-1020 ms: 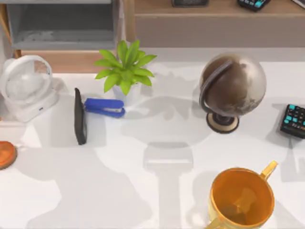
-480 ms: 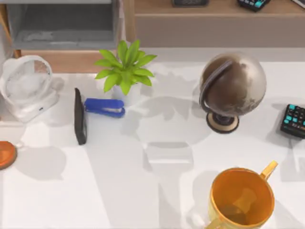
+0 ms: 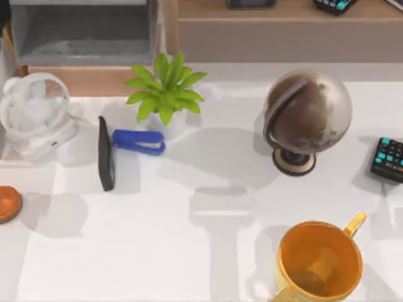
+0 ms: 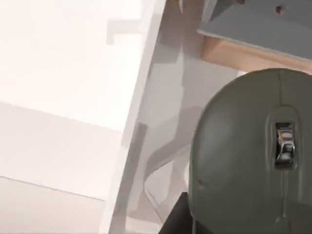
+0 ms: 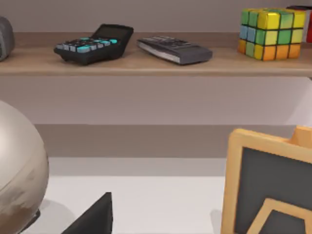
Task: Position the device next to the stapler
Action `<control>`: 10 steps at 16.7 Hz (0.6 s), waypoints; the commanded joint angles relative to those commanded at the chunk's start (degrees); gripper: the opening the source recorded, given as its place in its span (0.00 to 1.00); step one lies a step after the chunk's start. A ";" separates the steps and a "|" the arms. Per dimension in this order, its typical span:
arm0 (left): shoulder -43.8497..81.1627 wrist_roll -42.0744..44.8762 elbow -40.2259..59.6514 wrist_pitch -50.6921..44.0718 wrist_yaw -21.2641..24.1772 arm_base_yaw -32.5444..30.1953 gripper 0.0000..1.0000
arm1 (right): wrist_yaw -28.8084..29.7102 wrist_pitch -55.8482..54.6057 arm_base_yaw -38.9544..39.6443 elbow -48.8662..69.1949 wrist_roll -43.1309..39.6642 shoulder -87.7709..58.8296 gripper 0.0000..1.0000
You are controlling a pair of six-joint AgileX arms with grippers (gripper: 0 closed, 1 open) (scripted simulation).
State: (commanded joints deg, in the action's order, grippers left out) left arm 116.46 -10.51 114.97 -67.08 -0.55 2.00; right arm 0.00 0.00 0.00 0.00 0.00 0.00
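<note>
Top view: the blue stapler (image 3: 138, 141) lies on the white table (image 3: 189, 251), just in front of the potted plant (image 3: 165, 88). Its left end meets a thin black slab (image 3: 106, 153) standing on edge; we cannot tell whether they touch. A white fan (image 3: 34, 113) stands further left. A globe (image 3: 307, 116) stands to the right, with an orange mug (image 3: 320, 261) at the near edge.

Left wrist view: a dark corner of the left gripper (image 4: 176, 219) sits right by a grey mouse (image 4: 253, 156). Whether it is wide, narrow or holding anything, we cannot tell.

Right wrist view: a dark corner of the right gripper (image 5: 92, 217) faces a wooden shelf (image 5: 146, 66) that carries a colour cube (image 5: 272, 33). Its state we cannot tell.

We cannot place the stapler relative to either gripper.
</note>
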 joint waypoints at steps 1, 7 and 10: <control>-2.02 -1.86 -2.62 0.80 -0.08 -2.55 0.00 | 0.00 0.00 0.00 0.00 0.00 0.00 1.00; -10.72 -13.04 -19.73 6.55 -0.81 -18.94 0.00 | 0.00 0.00 0.00 0.00 0.00 0.00 1.00; -12.63 -18.20 -28.28 9.87 -1.43 -26.82 0.00 | 0.00 0.00 0.00 0.00 0.00 0.00 1.00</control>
State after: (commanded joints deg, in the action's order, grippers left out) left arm 103.82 -28.71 86.68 -57.21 -1.98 -24.81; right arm 0.00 0.00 0.00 0.00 0.00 0.00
